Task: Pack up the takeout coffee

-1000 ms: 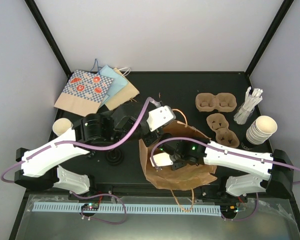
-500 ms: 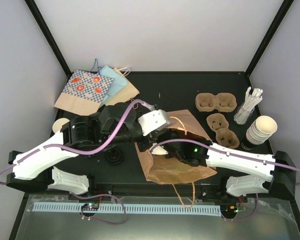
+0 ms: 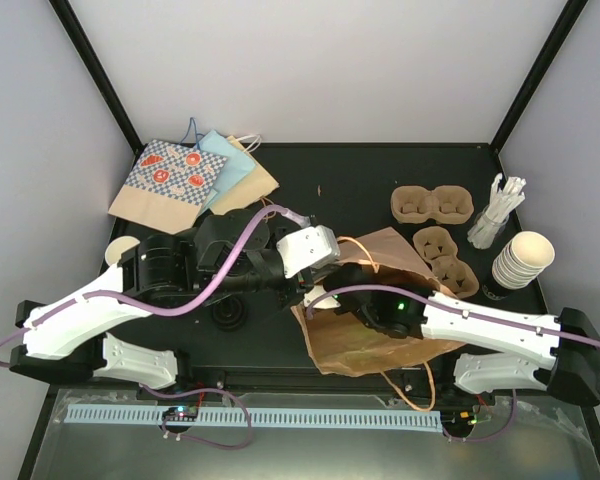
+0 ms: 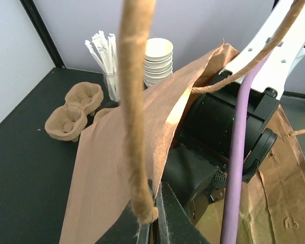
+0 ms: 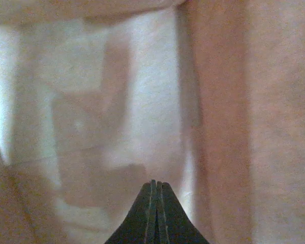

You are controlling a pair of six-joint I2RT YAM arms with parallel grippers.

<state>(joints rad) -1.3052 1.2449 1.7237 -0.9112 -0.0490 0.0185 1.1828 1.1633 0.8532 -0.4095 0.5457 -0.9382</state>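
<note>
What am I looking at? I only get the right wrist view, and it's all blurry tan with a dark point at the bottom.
Observer: From above, that tan is the inside of a brown paper bag. The right tool is poked into it.
Operator: Does the bag stay open by itself?
Observer: No. The left wrist view shows the left tool pinching the bag's rim, beside a rope handle.
Operator: Any coffee things inside?
Observer: None that I can see. A pulp carrier, a second carrier and a stack of cups sit on the table to the bag's right.
</note>
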